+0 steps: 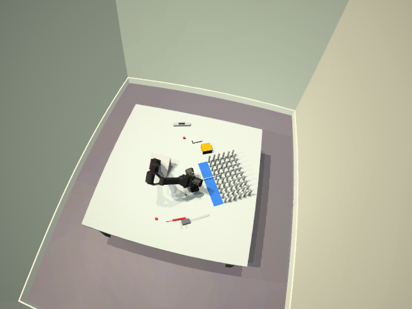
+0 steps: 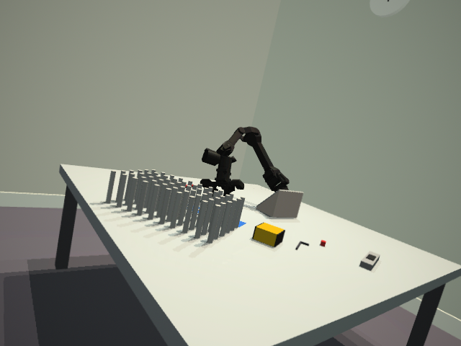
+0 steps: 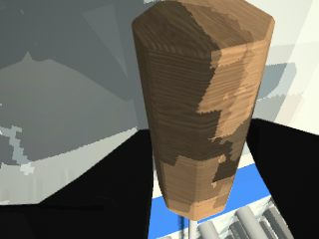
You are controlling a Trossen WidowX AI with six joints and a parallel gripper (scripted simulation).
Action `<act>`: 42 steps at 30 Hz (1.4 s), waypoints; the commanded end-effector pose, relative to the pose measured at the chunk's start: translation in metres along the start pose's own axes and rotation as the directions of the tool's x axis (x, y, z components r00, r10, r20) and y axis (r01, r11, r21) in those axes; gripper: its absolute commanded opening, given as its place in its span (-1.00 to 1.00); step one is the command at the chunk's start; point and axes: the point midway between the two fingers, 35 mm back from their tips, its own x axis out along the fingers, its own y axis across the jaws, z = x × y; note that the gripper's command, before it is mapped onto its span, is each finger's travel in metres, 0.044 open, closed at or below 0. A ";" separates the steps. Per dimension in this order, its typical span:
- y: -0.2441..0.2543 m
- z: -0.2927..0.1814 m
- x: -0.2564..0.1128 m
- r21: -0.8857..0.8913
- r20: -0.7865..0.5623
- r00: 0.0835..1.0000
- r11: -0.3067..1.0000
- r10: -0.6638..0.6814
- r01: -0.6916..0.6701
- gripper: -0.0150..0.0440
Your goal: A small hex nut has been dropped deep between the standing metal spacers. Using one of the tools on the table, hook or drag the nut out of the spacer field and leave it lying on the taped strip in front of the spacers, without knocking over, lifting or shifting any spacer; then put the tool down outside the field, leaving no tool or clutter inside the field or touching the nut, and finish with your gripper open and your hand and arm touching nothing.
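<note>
My gripper [image 3: 198, 134] [image 2: 222, 190] is shut on the wooden handle [image 3: 194, 110] of a tool, with a black finger on each side. A thin metal shaft [image 3: 192, 230] leaves the handle's lower end; in the top view a thin pale line [image 1: 208, 177] crosses the tape towards the spacers. The tool's tip is hidden. The blue taped strip [image 1: 214, 192] [image 2: 242, 223] [image 3: 254, 180] lies in front of the grey spacers [image 2: 110, 186] [image 3: 249, 223], which stand in rows. The gripper is on the strip's side of the field. I cannot make out the hex nut.
A yellow block [image 1: 206, 147] [image 2: 268, 233] stands beside the field, near a black hex key [image 1: 197, 142] [image 2: 302, 244]. A red screwdriver [image 1: 178, 219] and a caliper-like tool [image 1: 185, 221] lie on the opposite side. A grey wedge [image 2: 290, 204] stands by the arm's base.
</note>
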 end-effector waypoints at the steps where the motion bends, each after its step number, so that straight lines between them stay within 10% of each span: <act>1: -0.001 0.005 -0.002 -0.005 0.000 1.000 1.000 -0.004 0.004 -0.49; 42: -0.001 0.029 -0.012 -0.006 0.002 1.000 1.000 -0.002 0.002 -0.49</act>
